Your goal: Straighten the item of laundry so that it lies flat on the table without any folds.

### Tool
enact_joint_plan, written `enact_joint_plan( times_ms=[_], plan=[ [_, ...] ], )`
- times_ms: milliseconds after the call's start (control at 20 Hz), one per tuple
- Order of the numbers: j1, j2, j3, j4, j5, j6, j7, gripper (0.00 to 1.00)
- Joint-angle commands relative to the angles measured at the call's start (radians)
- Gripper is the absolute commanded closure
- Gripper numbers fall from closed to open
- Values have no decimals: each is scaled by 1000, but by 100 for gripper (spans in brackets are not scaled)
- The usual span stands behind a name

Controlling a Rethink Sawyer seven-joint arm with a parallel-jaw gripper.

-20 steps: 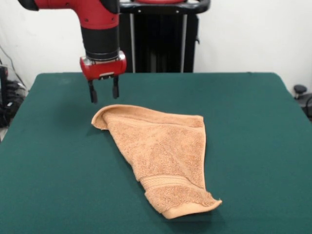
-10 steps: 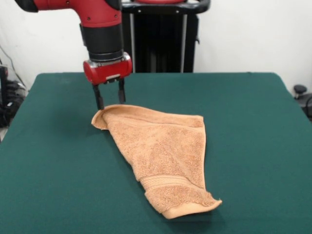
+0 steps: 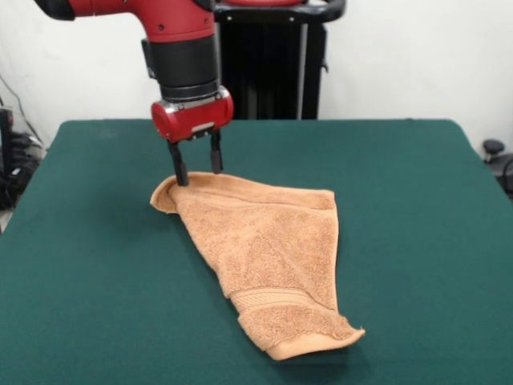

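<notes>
One towel (image 3: pixel 268 261), one gripper (image 3: pixel 198 169), one table (image 3: pixel 88 273): from the front we see the orange-tan cloth lying folded into a rough triangle at the green top's middle, its long axis running from the curled upper-left corner down to the hemmed lower-right end. Our fingers, parted and empty, hang directly above that curled corner, tips at its edge.

- Bright, even room light falls on the dark green felt-covered table (image 3: pixel 96 273); no glare shows on it.
- The orange-tan terry-cloth towel (image 3: pixel 268 257) casts only a thin, soft shadow along its near edge (darkest under the curled hem).
- The towel's loops read crisply.
- The red and black two-fingered gripper (image 3: pixel 197 167) above the towel's far corner looks sharp, unblurred.
</notes>
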Motion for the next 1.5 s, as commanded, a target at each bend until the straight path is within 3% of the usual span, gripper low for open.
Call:
enact_joint_plan(
  times_ms=[50, 900, 1500],
  plan=[
    [46, 0, 120, 2, -89, 109, -346, 0],
    [36, -6, 108, -1, -64, 144, -309, 0],
    [50, 115, 57, -77, -142, 133, -285, 0]
  ],
)
